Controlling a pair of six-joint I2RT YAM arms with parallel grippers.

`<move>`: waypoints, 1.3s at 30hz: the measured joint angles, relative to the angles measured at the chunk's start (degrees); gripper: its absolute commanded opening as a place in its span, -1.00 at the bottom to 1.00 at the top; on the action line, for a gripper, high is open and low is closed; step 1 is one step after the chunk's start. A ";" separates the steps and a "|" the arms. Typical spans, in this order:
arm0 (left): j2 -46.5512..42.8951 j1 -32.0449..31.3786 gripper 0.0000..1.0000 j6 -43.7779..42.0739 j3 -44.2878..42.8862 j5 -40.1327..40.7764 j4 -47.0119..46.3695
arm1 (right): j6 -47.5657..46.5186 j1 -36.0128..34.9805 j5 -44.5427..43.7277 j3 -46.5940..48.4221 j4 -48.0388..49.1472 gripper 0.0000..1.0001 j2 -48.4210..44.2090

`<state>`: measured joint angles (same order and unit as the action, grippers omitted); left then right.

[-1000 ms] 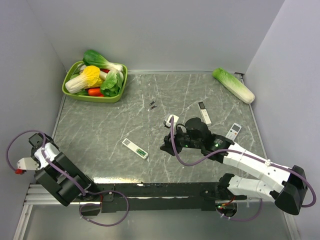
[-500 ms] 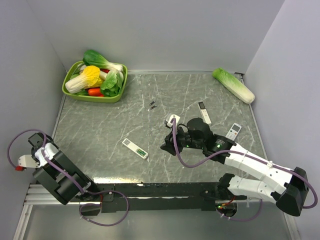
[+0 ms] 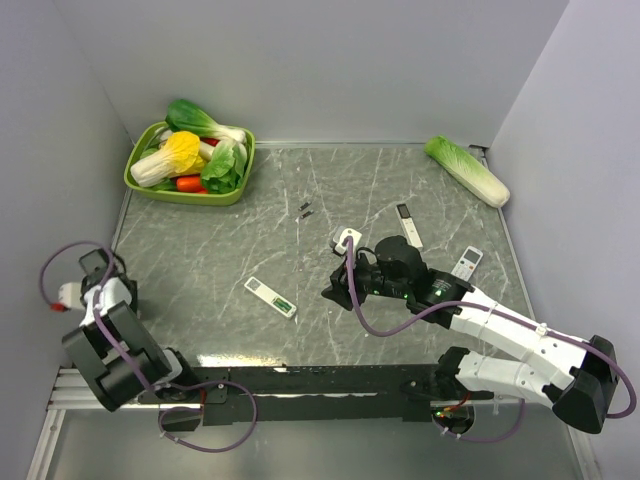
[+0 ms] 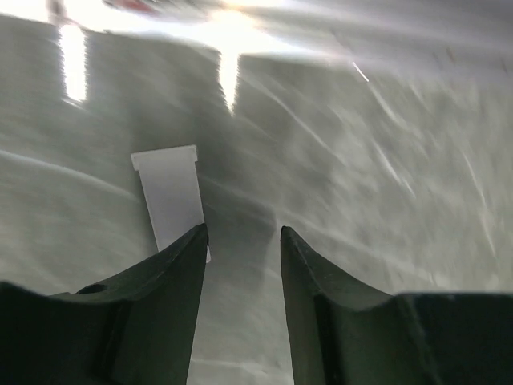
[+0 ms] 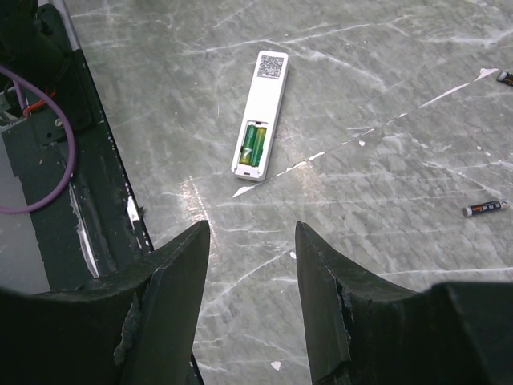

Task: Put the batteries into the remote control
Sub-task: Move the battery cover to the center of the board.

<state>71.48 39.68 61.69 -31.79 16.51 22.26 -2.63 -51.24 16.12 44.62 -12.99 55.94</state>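
R claw (image 5: 250, 234) open, empty. Remote control (image 5: 262, 104) lies on desk (image 5: 385, 160) ahead of its tips; batteries (image 5: 252, 143) look seated. L claw (image 4: 242, 234) open, white flat piece (image 4: 168, 200) beside one finger, prob. the cover: grip its edges squarely, go slow.

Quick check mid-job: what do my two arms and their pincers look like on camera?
Both mix white links with black blocky joints. The right arm shows long white links and a small green light near its black wrist; the left arm looks mostly black. A purple cable loops along each. The left pincer and right pincer have dark, tapered fingers.
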 measured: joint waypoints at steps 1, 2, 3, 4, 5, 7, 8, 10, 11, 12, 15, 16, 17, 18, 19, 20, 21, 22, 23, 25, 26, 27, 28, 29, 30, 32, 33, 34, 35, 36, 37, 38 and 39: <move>0.46 -2.16 -0.05 0.39 -0.35 -0.33 -0.48 | 0.00 0.00 0.02 0.00 -0.02 0.10 0.00; 1.75 -5.14 -0.05 1.01 -1.29 -0.68 -0.76 | -0.02 0.00 0.00 0.00 0.00 0.09 0.00; 2.19 -7.21 -0.05 1.18 -1.62 -0.98 -0.98 | -0.02 0.00 0.00 0.00 -0.02 0.09 0.00; 3.17 -9.38 -0.03 1.57 -2.38 -1.46 -0.94 | -0.02 0.00 -0.02 0.00 0.00 0.09 0.00; 4.35 -11.89 -0.03 2.05 -3.43 -1.70 -0.70 | -0.02 0.00 -0.09 0.00 0.00 0.09 0.00; 6.58 -16.37 -0.02 2.49 -5.38 -2.29 -0.52 | -0.07 0.00 -0.24 0.00 0.00 0.09 0.00; 7.74 -19.02 -0.02 2.60 -6.36 -2.69 -0.50 | -0.11 0.00 -0.35 0.00 0.00 0.09 0.00; 10.32 -24.44 -0.01 2.62 -8.50 -3.37 -0.57 | -0.22 0.00 -0.48 0.00 0.00 0.10 0.00; 11.47 -27.15 -0.01 2.64 -9.53 -3.78 -0.61 | -0.24 0.00 -0.52 0.00 0.00 0.10 0.00; 13.14 -30.23 -0.01 2.64 -10.86 -3.96 -0.66 | -0.24 0.00 -0.59 0.00 0.00 0.10 0.00; 18.16 -40.02 -0.02 2.47 -15.63 -4.61 -1.22 | -0.26 0.00 -0.63 0.00 -0.02 0.10 0.00; 19.76 -43.10 -0.01 2.43 -17.16 -4.76 -1.53 | -0.28 0.00 -0.68 0.00 0.00 0.10 0.00; 21.14 -46.01 -0.01 2.40 -18.51 -4.98 -1.86 | -0.28 0.00 -0.68 0.00 -0.02 0.10 0.00; 22.64 -48.96 -0.01 2.32 -20.00 -5.09 -2.10 | -0.33 0.00 -0.83 0.00 -0.02 0.10 0.00; 24.09 -52.11 -0.01 2.10 -21.55 -5.22 -2.40 | -0.39 0.00 -1.05 0.00 -0.02 0.10 0.00; 25.20 -54.62 -0.01 1.88 -22.88 -5.27 -2.45 | -0.42 0.00 -1.20 0.00 0.00 0.10 0.00; 26.75 -57.42 -0.01 1.31 -24.68 -5.09 -2.25 | -0.44 0.00 -1.49 0.00 -0.02 0.10 0.00; 27.91 -59.60 0.00 0.70 -26.08 -5.18 -2.27 | -0.44 0.00 -1.70 0.00 -0.04 0.09 0.00; 29.62 -62.36 0.00 -0.24 -28.17 -5.07 -2.14 | -0.44 0.00 -1.84 0.00 -0.07 0.09 0.00; 31.80 -66.10 0.01 -1.90 -30.88 -5.31 -2.29 | -0.42 0.00 -2.43 0.00 -0.07 0.09 0.00; 32.70 -67.95 0.01 -2.64 -32.02 -5.46 -2.32 | -0.39 0.00 -2.89 0.00 -0.07 0.09 0.00; 33.70 -70.12 0.01 -3.78 -33.33 -5.55 -2.25 | -0.28 0.00 -3.45 -0.02 -0.07 0.09 0.00; 34.40 -71.95 0.02 -4.50 -34.25 -5.81 -2.29 | -0.17 0.00 -4.17 -0.07 -0.04 0.09 -0.11; 35.10 -74.12 0.02 -5.53 -35.21 -5.90 -2.12 | -0.09 0.00 -4.81 -0.09 -0.09 0.09 -0.31; 35.69 -76.30 0.02 -6.60 -36.09 -6.12 -1.95 | 0.07 0.00 -5.64 -0.17 -0.07 0.09 -0.66; 36.35 -80.85 0.03 -8.55 -37.22 -6.27 -1.62 | 0.42 0.00 -7.19 -0.52 -0.07 0.09 -1.81; 36.46 -82.99 0.03 -9.27 -37.42 -6.27 -1.31 | 0.55 0.00 -7.91 -0.72 -0.04 0.09 -2.47; 36.41 -85.18 0.03 -9.99 -37.44 -6.21 -0.85 | 0.72 0.00 -8.57 -0.90 -0.15 0.09 -3.13; 36.13 -86.79 0.03 -10.29 -37.33 -6.14 -0.52 | 0.92 0.00 -9.31 -0.96 -0.26 0.09 -3.82; 35.52 -88.59 0.03 -10.47 -36.65 -6.34 -0.35 | 1.09 0.00 -9.99 -1.01 -0.31 0.09 -4.52; 34.77 -89.59 0.06 -10.58 -35.87 -6.40 -0.13 | 1.25 0.00 -10.86 -1.07 -0.31 0.09 -5.29; 33.53 -90.33 0.08 -10.62 -34.47 -6.91 -0.33 | 1.38 0.00 -11.50 -1.16 -0.37 0.09 -6.14; 32.06 -90.66 0.09 -10.62 -32.68 -7.50 -0.24 | 1.53 0.00 -12.26 -1.33 -0.42 0.09 -7.04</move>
<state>103.55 -50.98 51.07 -64.47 9.02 22.02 -1.10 -51.24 3.86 43.29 -13.41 48.90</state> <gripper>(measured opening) 0.522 0.547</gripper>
